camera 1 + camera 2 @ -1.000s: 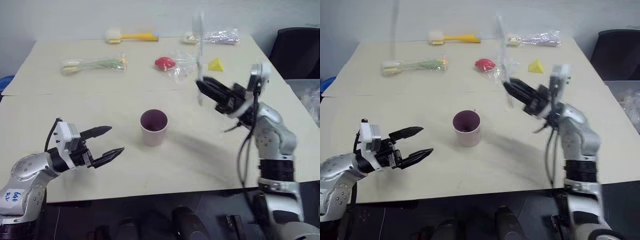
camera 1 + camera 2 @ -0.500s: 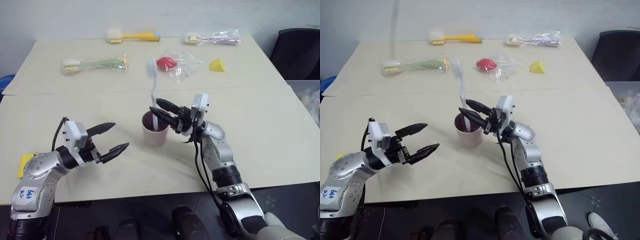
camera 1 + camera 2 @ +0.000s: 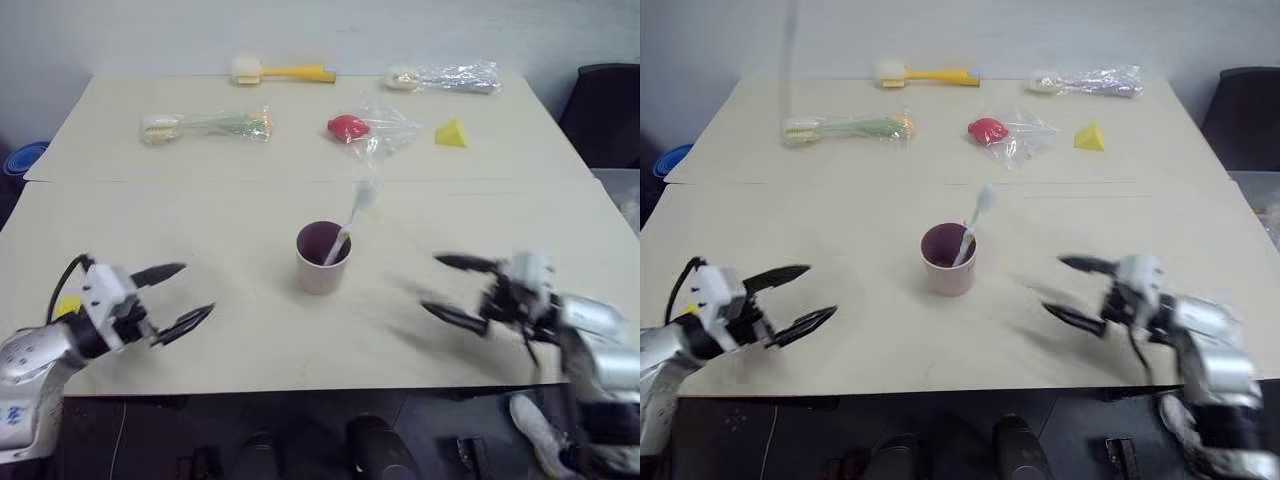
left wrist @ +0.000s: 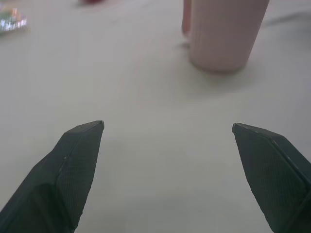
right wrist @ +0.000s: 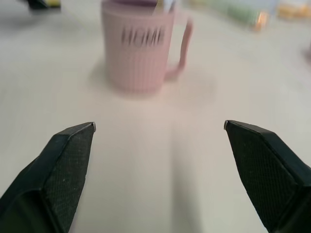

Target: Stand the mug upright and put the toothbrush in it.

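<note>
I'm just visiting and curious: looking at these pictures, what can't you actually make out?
- The toothbrush: its lower end is hidden inside the mug in the eye views.
- The mug's rim is cut off by the picture edge in both wrist views.
- The right tool is blurred in the eye views.
- What the clear wrapper at the far edge holds: too small to tell.

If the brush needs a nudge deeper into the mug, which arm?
Right, probably. The toothbrush leans out of the mug toward the right gripper, which is open and faces the mug. The left gripper is open too, on the far side.
</note>
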